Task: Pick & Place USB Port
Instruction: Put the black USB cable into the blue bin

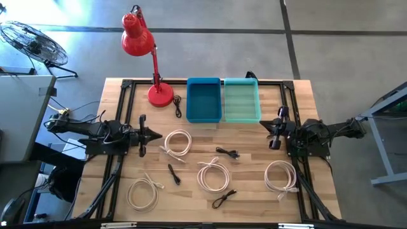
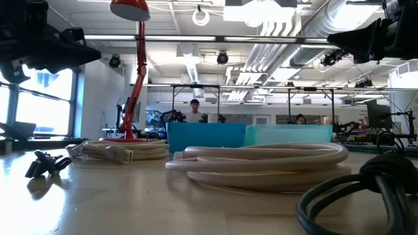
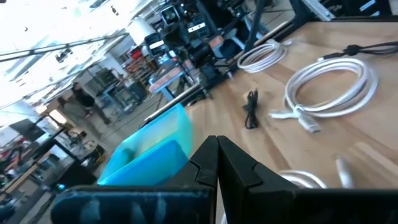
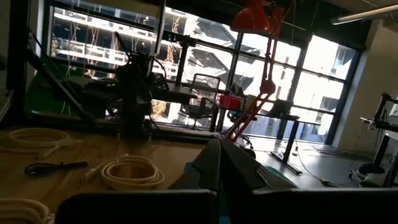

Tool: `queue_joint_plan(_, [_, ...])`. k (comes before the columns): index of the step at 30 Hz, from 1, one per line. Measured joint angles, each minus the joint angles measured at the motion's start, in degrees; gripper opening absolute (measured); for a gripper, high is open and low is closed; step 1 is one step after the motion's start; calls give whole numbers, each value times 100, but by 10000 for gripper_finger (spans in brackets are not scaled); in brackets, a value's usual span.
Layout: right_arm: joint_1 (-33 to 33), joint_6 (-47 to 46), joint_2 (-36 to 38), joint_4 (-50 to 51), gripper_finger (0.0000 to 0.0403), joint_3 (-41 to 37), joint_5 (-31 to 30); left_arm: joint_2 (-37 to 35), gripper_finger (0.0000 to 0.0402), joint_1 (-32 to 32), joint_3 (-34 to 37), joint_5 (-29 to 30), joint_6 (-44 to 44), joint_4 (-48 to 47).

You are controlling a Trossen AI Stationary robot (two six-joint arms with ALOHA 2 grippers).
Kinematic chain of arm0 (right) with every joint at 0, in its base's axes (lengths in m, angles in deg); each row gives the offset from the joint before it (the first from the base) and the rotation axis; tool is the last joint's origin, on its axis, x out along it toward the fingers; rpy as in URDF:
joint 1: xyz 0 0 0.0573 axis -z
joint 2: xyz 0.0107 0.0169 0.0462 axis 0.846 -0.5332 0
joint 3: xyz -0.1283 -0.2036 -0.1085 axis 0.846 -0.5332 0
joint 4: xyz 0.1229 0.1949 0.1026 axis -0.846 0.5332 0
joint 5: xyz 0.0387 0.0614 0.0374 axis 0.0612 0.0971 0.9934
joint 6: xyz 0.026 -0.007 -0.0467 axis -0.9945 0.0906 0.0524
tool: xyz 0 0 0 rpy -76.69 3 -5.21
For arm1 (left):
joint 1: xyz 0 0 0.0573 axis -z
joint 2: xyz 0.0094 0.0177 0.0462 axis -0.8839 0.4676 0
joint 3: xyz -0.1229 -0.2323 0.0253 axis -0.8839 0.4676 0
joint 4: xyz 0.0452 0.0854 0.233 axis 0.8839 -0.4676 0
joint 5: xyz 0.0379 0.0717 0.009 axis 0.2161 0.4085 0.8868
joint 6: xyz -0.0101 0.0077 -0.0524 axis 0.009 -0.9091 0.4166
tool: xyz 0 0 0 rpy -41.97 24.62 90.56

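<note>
Four short black cables lie flat on the wooden table in the high view: one mid-table (image 1: 227, 152), one left of centre (image 1: 173, 173), one by the near edge (image 1: 224, 198), one between the lamp base and the blue bin. Several white cable coils lie around them, such as this one (image 1: 179, 142). A blue bin (image 1: 203, 100) and a teal bin (image 1: 241, 100) stand side by side at the far edge. My left gripper (image 1: 154, 135) hovers shut above the table's left side; its fingers meet in the left wrist view (image 3: 216, 163). My right gripper (image 1: 266, 127) hovers shut over the right side (image 4: 219, 163). Neither holds anything.
A red desk lamp (image 1: 152, 63) stands on the far left corner, its base (image 1: 160, 94) next to the blue bin. White coils lie near the right edge (image 1: 282, 175), the near left (image 1: 143, 193) and the centre (image 1: 213, 175). People show in the room beyond the table.
</note>
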Motion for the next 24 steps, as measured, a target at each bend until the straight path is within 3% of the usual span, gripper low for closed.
queue_joint_plan(6, [-2, 717, -49, -153, 0, 151, -364, 0, 0, 1, 0, 384, 36, 44])
queue_joint_plan(10, [-2, 1582, -283, -122, 0, 874, -306, 0, 0, -1, 0, 534, 39, 46])
queue_joint_plan(13, [-2, 1595, -649, 312, 0, 1657, -746, 0, 0, -1, 0, 568, 38, 41])
queue_joint_plan(16, [-1, 1214, -1167, 1499, 0, 2634, -1118, 0, 0, 1, 0, 930, 204, -27])
queue_joint_plan(24, [-2, -905, -2944, 5519, 0, 5130, -1523, -1, 0, -1, 0, 1539, 482, 7])
